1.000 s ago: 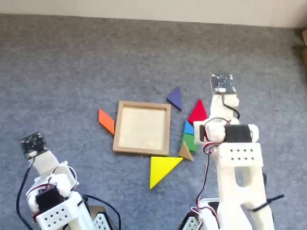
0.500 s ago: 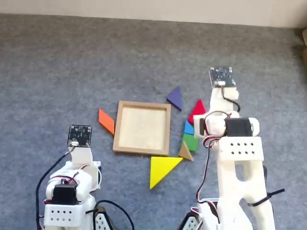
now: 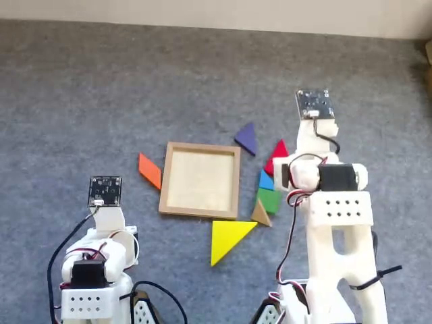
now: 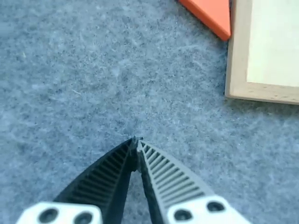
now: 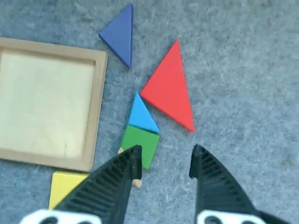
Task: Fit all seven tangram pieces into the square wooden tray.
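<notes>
The square wooden tray (image 3: 200,145) lies on the grey carpet (image 3: 94,88), with all seven pieces around it. An orange parallelogram (image 3: 150,170) sits just beside the edge on the left arm's side. A dark blue triangle (image 3: 246,138), red triangle (image 3: 277,156), light blue triangle (image 3: 266,180), green square (image 3: 268,200) and small tan triangle (image 3: 260,213) cluster on the right arm's side. A large yellow triangle (image 3: 228,237) lies by the near edge. The left gripper (image 4: 136,142) is clenched on nothing over carpet near a tray corner. The right gripper (image 5: 166,154) is spread above the cluster.
</notes>
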